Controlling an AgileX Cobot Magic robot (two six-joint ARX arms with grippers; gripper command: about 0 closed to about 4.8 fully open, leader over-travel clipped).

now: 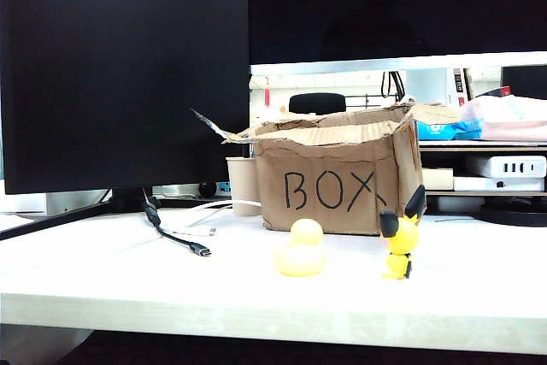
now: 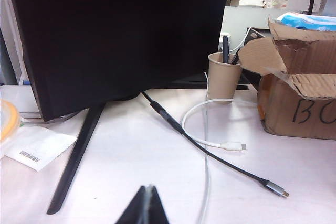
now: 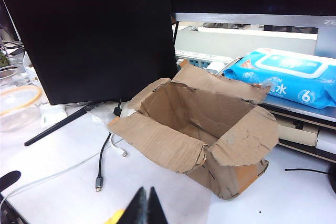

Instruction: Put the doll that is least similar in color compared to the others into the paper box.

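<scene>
The white rabbit doll was nowhere to be seen from any of the three views. It was not on the table point(image 1: 128, 279), and neither hand had it. The floor of the paper box point(image 1: 333, 181) lay hidden behind its ragged near flap, so I could not tell whether the doll was inside. Just in front of the box stood the two yellow toys, the rubber duck point(image 1: 301, 250) and the yellow figure with black ears point(image 1: 400, 245), a little apart from each other. The right gripper point(image 3: 144, 205) hung above the table on the near side of the box, its jaws pinched together on nothing I could see, with a scrap of yellow point(image 3: 116, 216) showing just beside its tips. The left gripper point(image 2: 147, 205) sat well off beside the monitor stand point(image 2: 73, 161), jaws likewise closed and empty, near the black cable point(image 2: 210, 153) and white cable point(image 2: 210, 129). To my eye the sensible step was to settle where the rabbit was, by looking down past that flap to the box floor. If the rabbit was not there, the jaws would need to part before any reach. The approach would have to stay clear of the two yellow toys, which would tip easily. A release would be best made high over the middle of the opening, since the torn flaps leaned outward and could catch a small figurine.
</scene>
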